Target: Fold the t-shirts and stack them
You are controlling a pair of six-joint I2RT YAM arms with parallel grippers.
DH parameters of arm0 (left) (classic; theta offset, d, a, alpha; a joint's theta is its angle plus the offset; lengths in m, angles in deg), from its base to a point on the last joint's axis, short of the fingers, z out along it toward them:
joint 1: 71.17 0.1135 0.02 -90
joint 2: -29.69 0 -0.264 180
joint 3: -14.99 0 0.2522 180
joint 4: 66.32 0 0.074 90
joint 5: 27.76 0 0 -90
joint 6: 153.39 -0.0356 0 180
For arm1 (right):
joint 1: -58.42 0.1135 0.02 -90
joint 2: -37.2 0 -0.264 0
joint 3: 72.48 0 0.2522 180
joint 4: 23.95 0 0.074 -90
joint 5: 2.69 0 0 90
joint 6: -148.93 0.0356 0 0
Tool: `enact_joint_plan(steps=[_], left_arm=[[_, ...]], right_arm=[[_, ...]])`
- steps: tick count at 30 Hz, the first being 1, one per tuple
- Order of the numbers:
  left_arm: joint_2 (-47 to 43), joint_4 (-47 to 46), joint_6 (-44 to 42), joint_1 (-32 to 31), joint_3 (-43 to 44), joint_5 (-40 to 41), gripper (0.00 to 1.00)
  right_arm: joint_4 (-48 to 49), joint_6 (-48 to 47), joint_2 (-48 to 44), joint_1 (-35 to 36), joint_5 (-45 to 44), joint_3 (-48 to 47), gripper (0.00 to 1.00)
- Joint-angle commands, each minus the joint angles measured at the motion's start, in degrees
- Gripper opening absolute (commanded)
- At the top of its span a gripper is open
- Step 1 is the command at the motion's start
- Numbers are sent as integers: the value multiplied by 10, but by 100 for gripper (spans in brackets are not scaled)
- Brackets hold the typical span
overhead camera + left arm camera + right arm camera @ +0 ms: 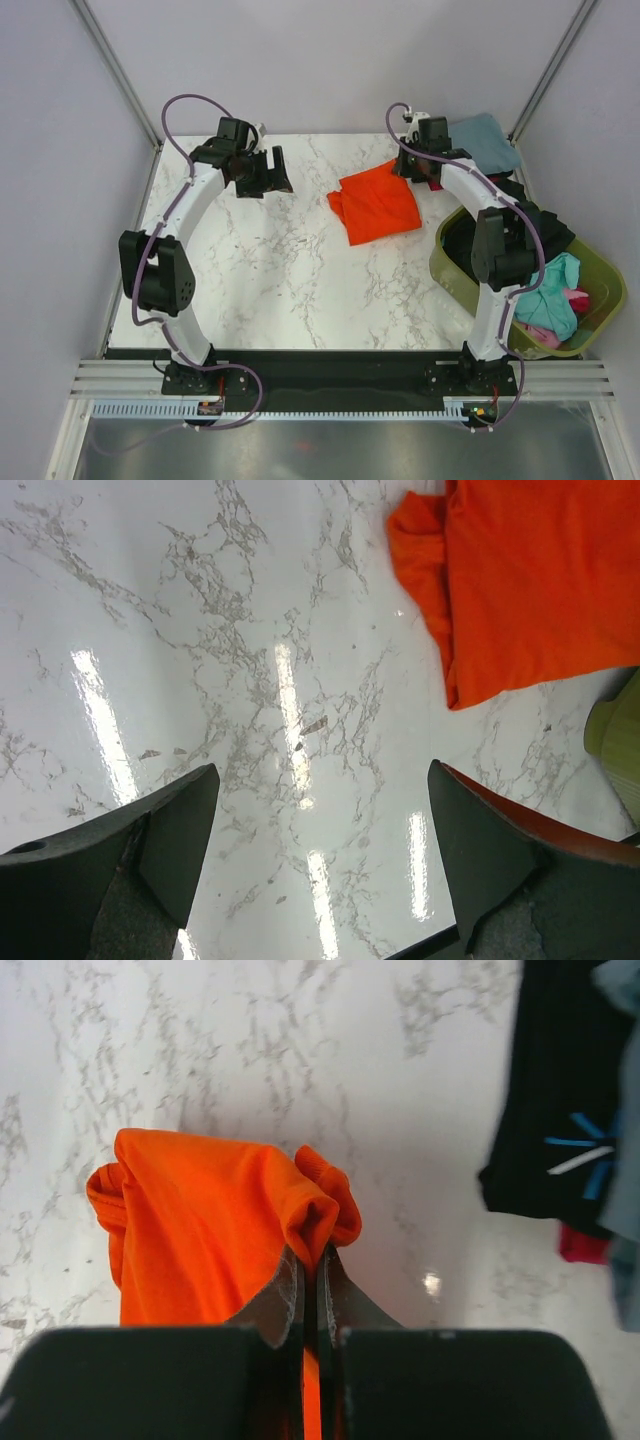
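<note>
Nearest, at the right near corner of the table (280,280): olive-green basket (600,275), overhanging the right edge, with a teal t-shirt (555,300) and a pink t-shirt (578,298) crumpled inside. Neither folded yet, by the look of them

Further in, right of centre and toward the far edge: orange t-shirt (378,205), on the marble with its far right corner lifted, roughly doubled into a lopsided rectangle, one sleeve bunched along its left side. Close to the basket's far end; touching or not, impossible to tell

Right gripper (310,1260): pinched tight on a puckered corner at the far right side of the orange t-shirt, cloth squeezed between the pads and raised well off the marble. Left gripper (320,780): spread wide, holding nothing, hovering over bare marble near the far edge, left of centre, orange t-shirt well off to its right

Farthest, at the far right corner: grey-blue t-shirt (485,140), a black t-shirt (555,1110) just beside, a sliver of red t-shirt (580,1245) at its near edge

Handling, as a judgement only: light, limp, no stiffness; sure to sag from any single pinch and to slide readily on the glossy top. Not fragile. Best taken at hems, shoulder seams or the doubled fold, with two pinches spaced along one edge to keep it square. Mid-panel grip likely to gather only the top layer and spoil the fold
</note>
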Motion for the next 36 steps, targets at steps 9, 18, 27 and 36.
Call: enact_joint_plan(steps=[9, 18, 27, 36], left_arm=[[-33, -29, 7, 4, -12, -19, 92], [-23, -30, 7, 5, -14, -24, 92], [-18, -31, 9, 5, -16, -35, 92], [-6, -31, 13, 5, -16, -45, 92]], right_arm=[[-60, -111, -23, -43, -97, -162, 0], [-78, -164, -5, -80, -112, -277, 0], [-105, -201, 46, -106, -109, -393, 0], [-113, -200, 74, -136, -54, -409, 0]])
